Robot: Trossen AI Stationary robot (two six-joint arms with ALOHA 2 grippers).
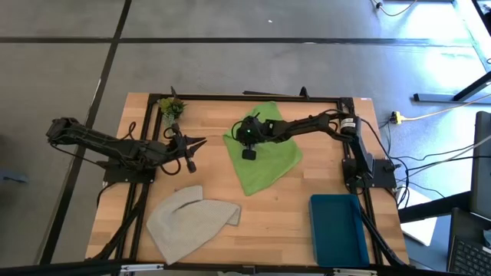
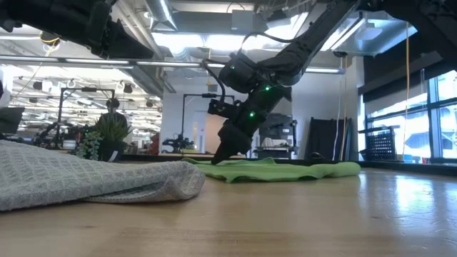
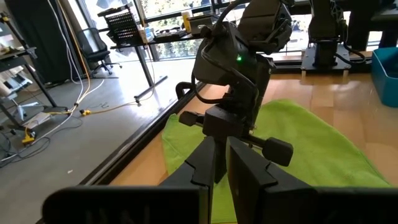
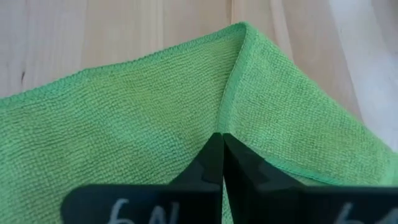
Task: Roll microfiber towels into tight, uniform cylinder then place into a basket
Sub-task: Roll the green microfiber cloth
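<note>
R gripper (image 4: 222,144), fingers pinched together on the lime green towel (image 1: 265,157), at its left edge mid-table. L gripper (image 1: 193,142) clenched empty, hanging nearby. Grey-beige towel (image 1: 188,221) front-left; teal basket (image 1: 338,230) front-right.

Off-task things around the table

A plant (image 1: 171,106) sits just behind the left pincer (image 1: 201,142); a person (image 2: 112,108) stands in the room beyond.
</note>
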